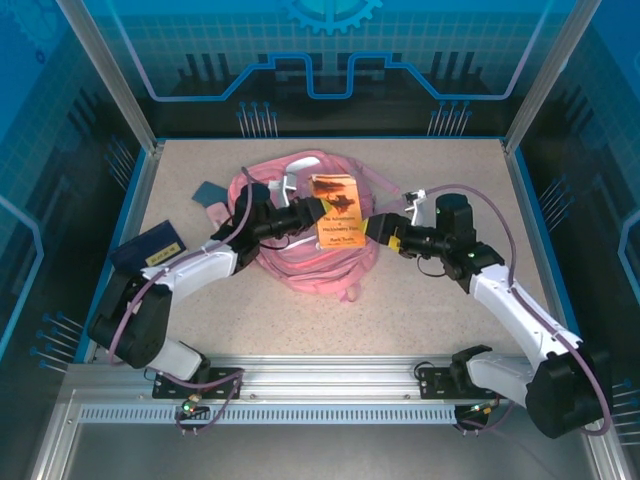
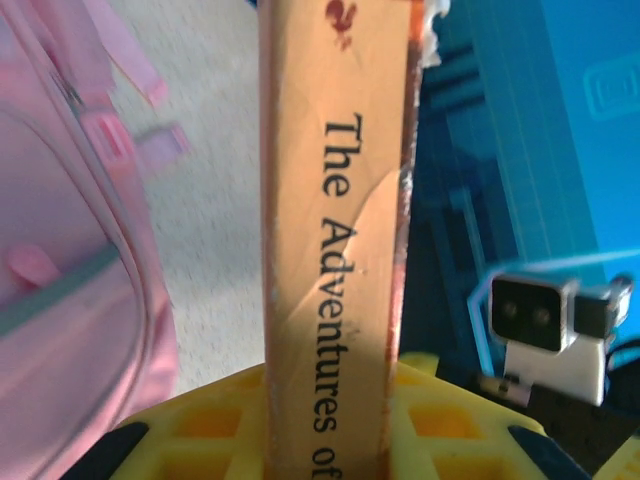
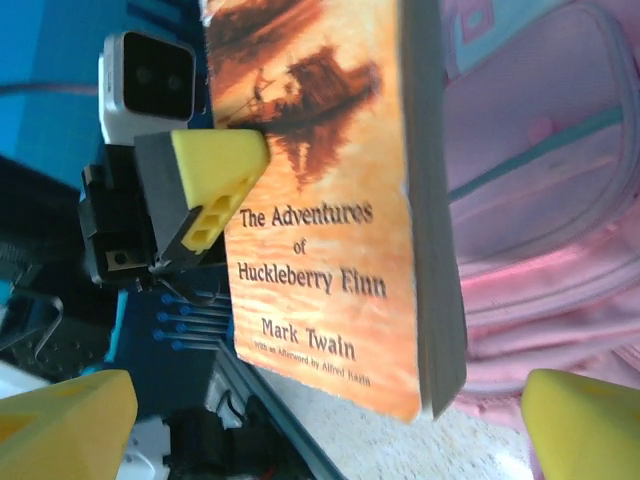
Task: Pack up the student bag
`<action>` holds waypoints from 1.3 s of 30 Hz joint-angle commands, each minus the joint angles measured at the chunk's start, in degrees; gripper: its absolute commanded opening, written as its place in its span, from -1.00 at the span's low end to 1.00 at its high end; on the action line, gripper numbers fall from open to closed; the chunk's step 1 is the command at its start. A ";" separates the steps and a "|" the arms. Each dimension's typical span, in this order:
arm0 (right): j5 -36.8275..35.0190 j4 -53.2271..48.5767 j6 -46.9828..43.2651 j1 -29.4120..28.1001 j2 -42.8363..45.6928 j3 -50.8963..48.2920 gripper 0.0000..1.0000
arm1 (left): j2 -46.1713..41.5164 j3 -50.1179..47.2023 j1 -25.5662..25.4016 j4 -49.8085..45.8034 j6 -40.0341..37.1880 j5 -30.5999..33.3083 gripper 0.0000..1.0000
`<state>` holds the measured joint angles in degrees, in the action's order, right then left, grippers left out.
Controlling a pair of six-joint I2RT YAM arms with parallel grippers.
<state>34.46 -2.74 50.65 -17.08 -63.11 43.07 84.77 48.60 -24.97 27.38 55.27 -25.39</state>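
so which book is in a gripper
The orange Huckleberry Finn book, held by the left gripper over the pink bag; the dark blue book lies on the table.

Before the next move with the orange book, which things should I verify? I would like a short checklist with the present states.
1. Left jaws shut on the orange book: ok.
2. Right jaws open and apart from the book: ok.
3. Book held over the student bag in the top view: ok.
4. Bag pocket open enough for the book: cannot tell.
5. Dark blue book lies aside, near the left arm: ok.
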 commanded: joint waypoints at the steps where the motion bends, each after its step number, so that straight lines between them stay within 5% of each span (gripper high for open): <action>1: -3.74 13.17 15.00 -1.06 -1.87 -3.20 1.00 | -5.13 0.02 0.56 5.32 0.96 9.12 -0.64; 10: -13.02 41.58 33.94 -7.75 -6.77 -8.18 0.95 | -7.56 -3.04 0.51 14.05 7.98 18.36 -0.65; 25: -14.33 56.43 40.33 -14.26 -21.32 -0.27 0.84 | -4.90 -3.78 -0.72 22.63 15.40 19.49 -0.66; 39: -15.77 62.08 40.03 -15.09 -23.66 -1.55 0.04 | -6.72 -4.79 -0.87 20.11 13.41 21.08 -0.65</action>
<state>19.88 56.25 91.83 -31.24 -87.68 42.33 79.88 43.75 -25.67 44.25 70.15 -5.78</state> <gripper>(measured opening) 0.536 0.227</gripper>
